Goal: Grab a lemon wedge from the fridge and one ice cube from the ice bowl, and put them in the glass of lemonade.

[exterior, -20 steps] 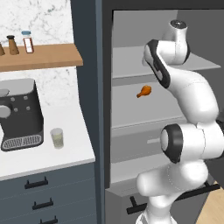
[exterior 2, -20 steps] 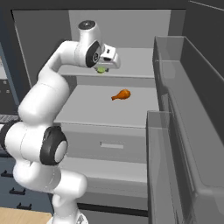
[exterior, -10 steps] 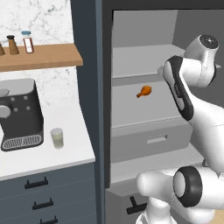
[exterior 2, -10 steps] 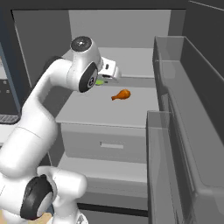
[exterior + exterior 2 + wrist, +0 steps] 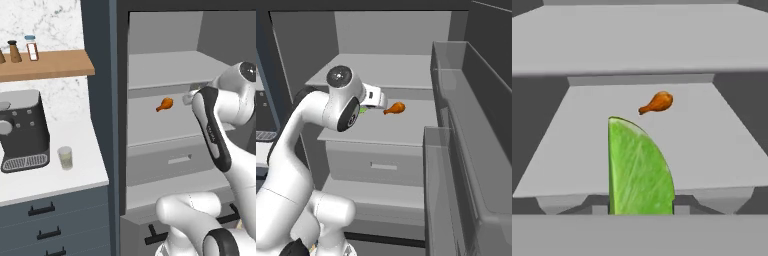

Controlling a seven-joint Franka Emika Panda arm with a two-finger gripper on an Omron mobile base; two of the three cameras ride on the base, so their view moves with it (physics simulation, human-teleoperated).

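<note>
The fridge [image 5: 100, 80] stands open, showing pale grey shelves [image 5: 401, 127]. My gripper [image 5: 641, 209] is shut on a green lemon wedge [image 5: 639, 170], held upright in front of the middle shelf. A sliver of the wedge [image 5: 362, 110] peeks out beside my wrist in the right base view. The glass of lemonade [image 5: 65, 157] stands on the white counter left of the fridge, well away from the hand. The ice bowl is out of view.
An orange chicken drumstick [image 5: 657, 103] lies on the middle shelf beyond the wedge. A black coffee machine [image 5: 22, 130] sits beside the glass, under a wooden shelf [image 5: 50, 70]. The fridge door's clear bins [image 5: 471, 150] stand close on the right.
The arm has pulled back and down from the upper shelf area toward the fridge opening, keeping the wedge in its grip. The drumstick has stayed put.
</note>
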